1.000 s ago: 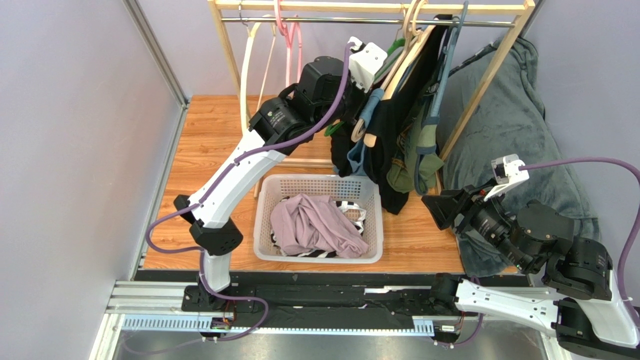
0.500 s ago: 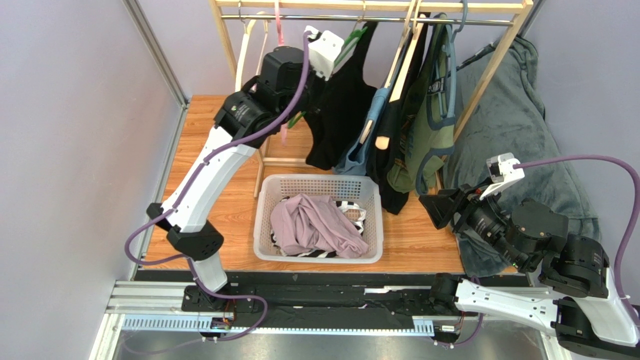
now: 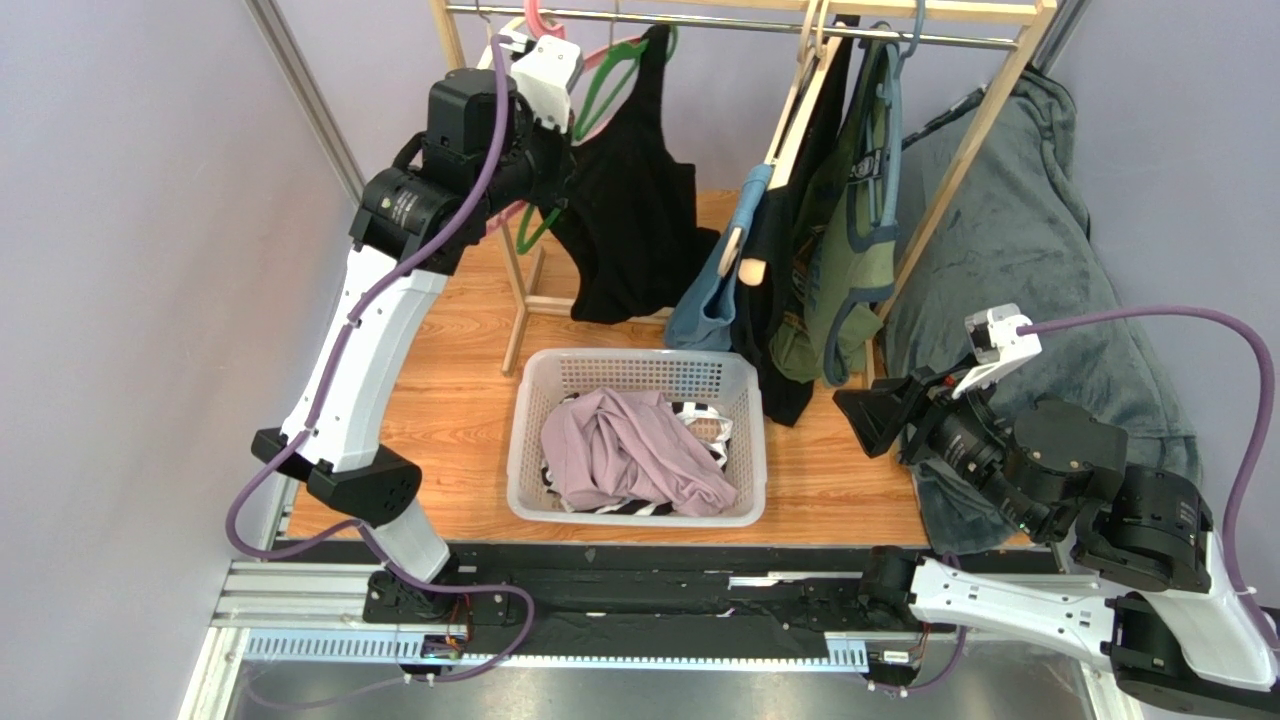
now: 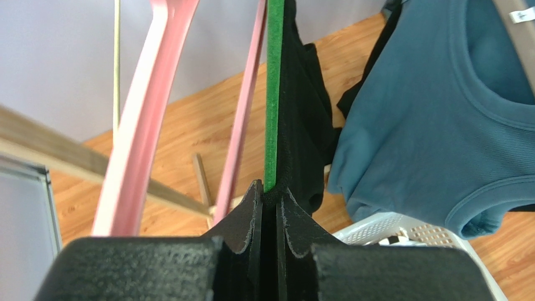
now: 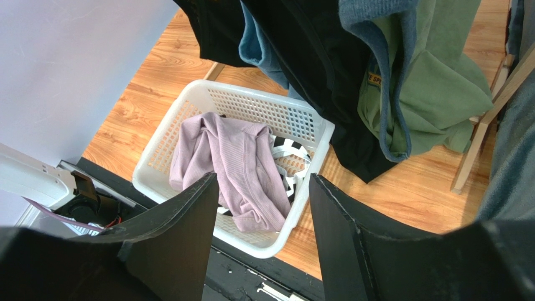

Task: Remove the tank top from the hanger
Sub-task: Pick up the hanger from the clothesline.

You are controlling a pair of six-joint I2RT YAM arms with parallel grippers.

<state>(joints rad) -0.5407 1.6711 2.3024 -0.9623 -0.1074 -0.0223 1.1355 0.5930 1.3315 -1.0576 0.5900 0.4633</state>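
A black tank top (image 3: 631,195) hangs on a green hanger (image 3: 598,75) at the left part of the rail. My left gripper (image 3: 559,158) is shut on the hanger's lower arm together with the black fabric. In the left wrist view the green hanger (image 4: 274,94) and the black tank top (image 4: 304,132) run straight up out of the closed left gripper (image 4: 270,191). My right gripper (image 3: 872,420) stands open and empty low at the right, apart from the clothes. The right wrist view shows that right gripper (image 5: 260,179) with the basket ahead of and below it.
The wooden rack (image 3: 984,120) carries more garments: a blue top (image 4: 439,113), and black and green ones (image 3: 842,255). Pink hangers (image 4: 144,125) hang left of the green one. A white basket (image 3: 639,360) holds a mauve garment (image 3: 631,450). A grey blanket (image 3: 1037,240) lies at the right.
My left arm has swung left along the rail, drawing the green hanger and black tank top away from the other clothes. The right arm has barely moved.
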